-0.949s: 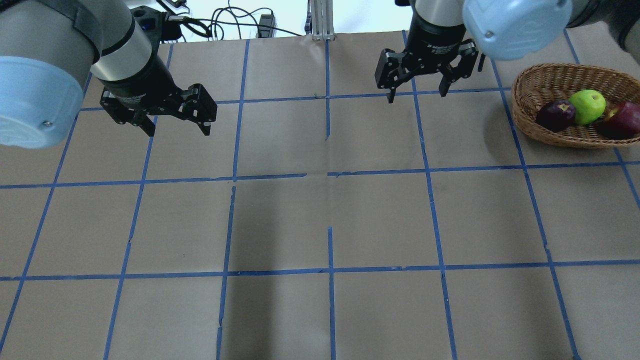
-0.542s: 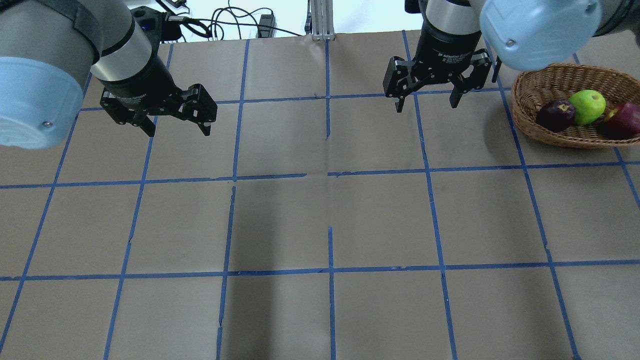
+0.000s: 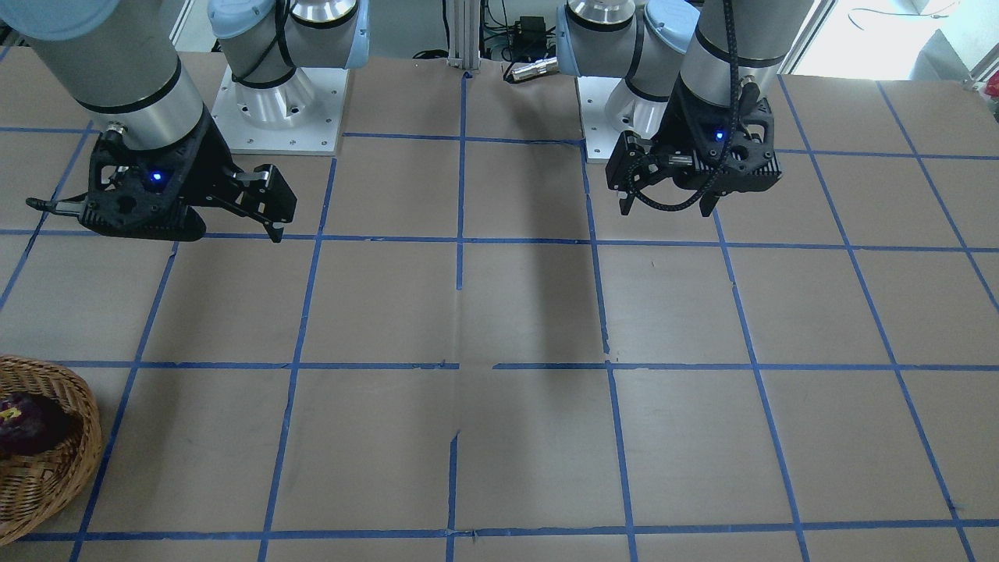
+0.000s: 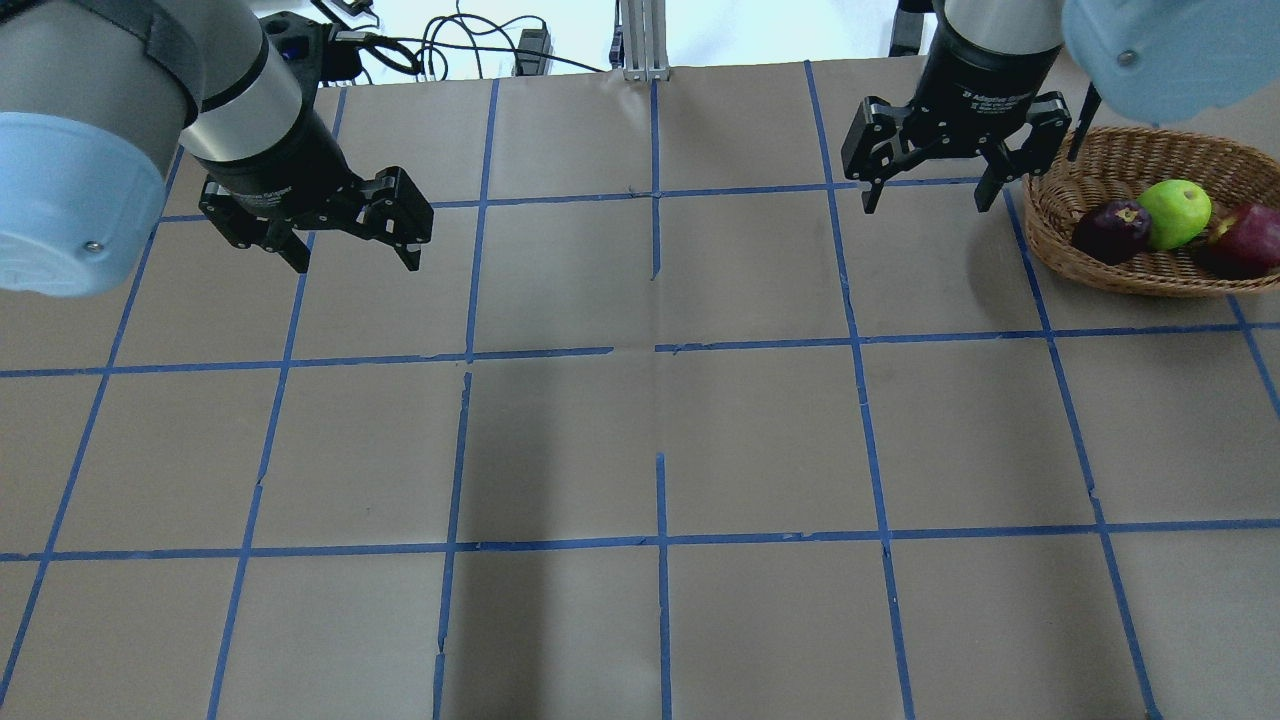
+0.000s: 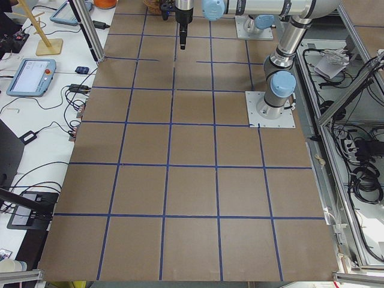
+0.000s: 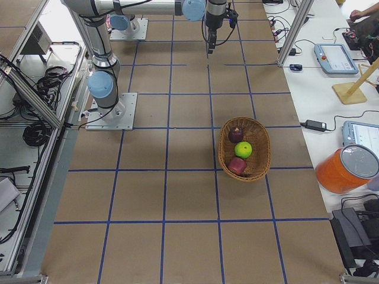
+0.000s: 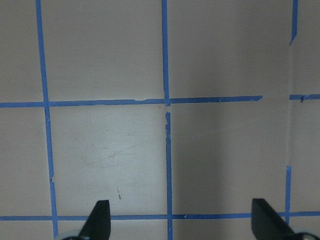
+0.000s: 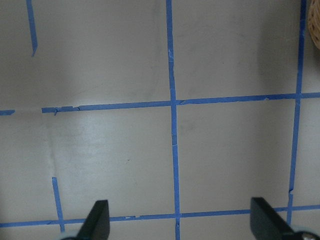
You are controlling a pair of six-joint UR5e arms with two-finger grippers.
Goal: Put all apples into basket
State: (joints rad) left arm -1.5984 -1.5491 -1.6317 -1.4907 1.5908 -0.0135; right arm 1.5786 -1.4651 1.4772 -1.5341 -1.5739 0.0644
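Note:
The wicker basket (image 4: 1100, 272) stands at the table's far right and holds all three apples: the dark maroon one (image 4: 1110, 230), the bright green one (image 4: 1173, 212) and the red one (image 4: 1250, 238). They also lie in the basket (image 6: 264, 148) in the exterior right view. My right gripper (image 4: 925, 207) is open and empty above the table, just left of the basket's rim. My left gripper (image 4: 357, 267) is open and empty over the far left of the table. The wrist views show only open fingertips (image 8: 100, 220) over bare paper; the basket's edge (image 8: 316, 25) shows at the right wrist view's corner.
Brown paper with a blue tape grid (image 4: 660, 350) covers the table. Cables (image 4: 470, 45) lie beyond its far edge. The arm bases (image 3: 277, 101) stand at the robot's side. Tablets and an orange container (image 6: 346, 168) sit on a side bench.
My right gripper has moved to the right, toward the basket, staying open. The left arm and the apples have not moved.

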